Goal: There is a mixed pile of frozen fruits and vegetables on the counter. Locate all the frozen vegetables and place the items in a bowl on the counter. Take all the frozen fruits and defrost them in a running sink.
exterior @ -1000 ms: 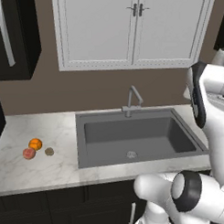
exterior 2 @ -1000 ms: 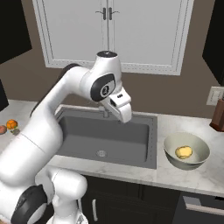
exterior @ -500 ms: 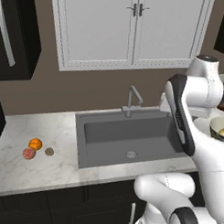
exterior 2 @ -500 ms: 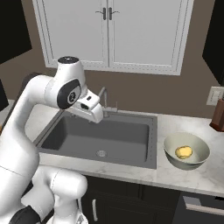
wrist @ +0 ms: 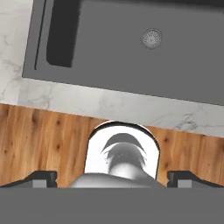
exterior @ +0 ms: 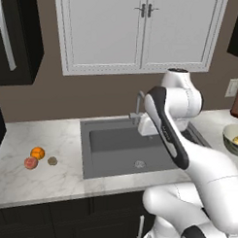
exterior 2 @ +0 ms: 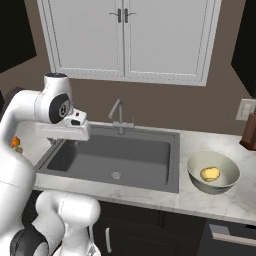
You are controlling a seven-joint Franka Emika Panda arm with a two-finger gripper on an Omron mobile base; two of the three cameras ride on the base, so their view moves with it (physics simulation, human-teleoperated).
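On the counter left of the sink lie an orange ball, a reddish-pink ball and a grey-brown disc, close together. The pale bowl stands right of the sink, and a yellow lumpy piece lies in it. My gripper hangs over the left part of the sink, pointing down. In the hand view its fingertips stand wide apart, open, with nothing between them. The sink's drain shows ahead of them.
A slim silver faucet rises behind the sink. A brown block stands on the counter at the far right. White wall cabinets hang above. My own arm crosses the sink's right half in the left base view.
The arm has swung left, from above the sink's right side to its left side. The gripper stayed open and empty. The food items have not moved.
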